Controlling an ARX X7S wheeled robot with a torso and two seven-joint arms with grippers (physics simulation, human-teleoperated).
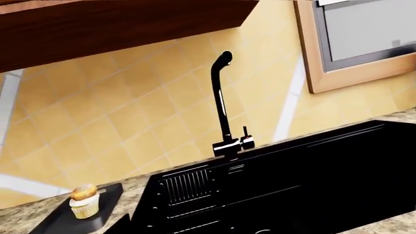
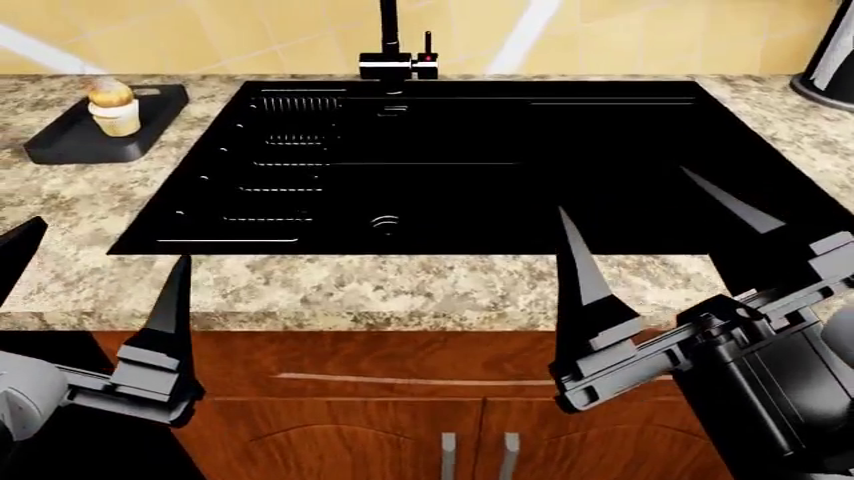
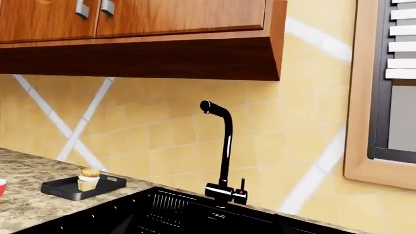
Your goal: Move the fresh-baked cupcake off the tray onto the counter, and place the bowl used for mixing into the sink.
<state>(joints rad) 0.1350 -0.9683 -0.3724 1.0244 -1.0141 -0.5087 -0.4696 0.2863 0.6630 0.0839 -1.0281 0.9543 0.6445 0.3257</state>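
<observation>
2 grippers parked low at the counter's (image 2: pixel 400 290) front edge, touching nothing. Left gripper (image 2: pixel 94 270) spread wide, 1 finger (image 2: pixel 171 300) upright at the front-left edge, its partner barely poking in from the side. Right gripper (image 2: pixel 654 235) likewise released, fingers splayed over the front-right rim of the sink (image 2: pixel 601 150). Cupcake (image 2: pixel 112 106) upright on the tray (image 2: pixel 67 145), back-left corner, well apart from both grippers. Sink black and glossy, filling the counter's middle, faucet (image 2: pixel 391 40) at its back edge. Only a red-and-white sliver, seemingly the bowl (image 3: pixel 2 187), near the tray in the right wrist view.
</observation>
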